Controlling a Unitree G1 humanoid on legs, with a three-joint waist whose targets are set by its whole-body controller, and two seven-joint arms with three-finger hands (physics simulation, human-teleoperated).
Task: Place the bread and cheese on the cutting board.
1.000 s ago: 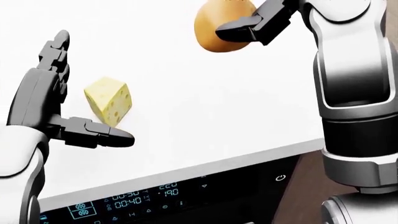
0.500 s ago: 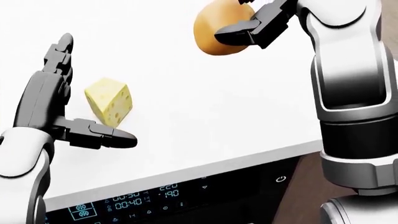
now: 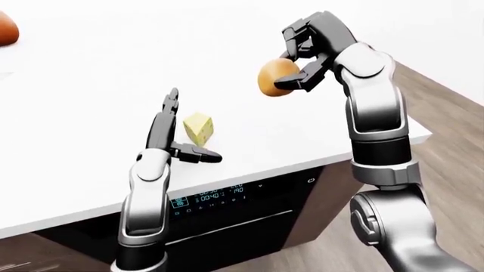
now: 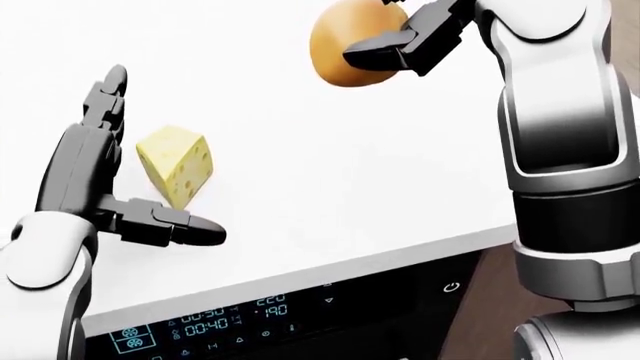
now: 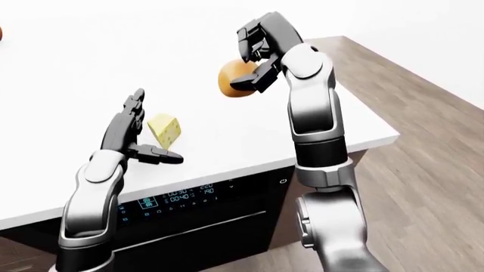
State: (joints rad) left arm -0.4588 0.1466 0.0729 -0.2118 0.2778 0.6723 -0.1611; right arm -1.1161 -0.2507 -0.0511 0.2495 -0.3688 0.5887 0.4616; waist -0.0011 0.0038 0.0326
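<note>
Bread lifted in the right robot hand, cheese waiting on the desk.

Nearest, the oven [image 3: 227,218] with its lit display sits under the white desk [image 4: 330,202]. The left robot hand [image 4: 105,187] is spread open, fingers straight, thumb out under the cheese [image 4: 175,165], just beside it, not gripping. The cheese, a pale yellow holed wedge, stands on the desk with its narrow edge toward the head view's bottom. Farther up, the right robot hand [image 3: 306,59] is clenched around the bread [image 3: 277,77], a smooth golden-brown oval roll held above the desk, long axis roughly upright.
</note>
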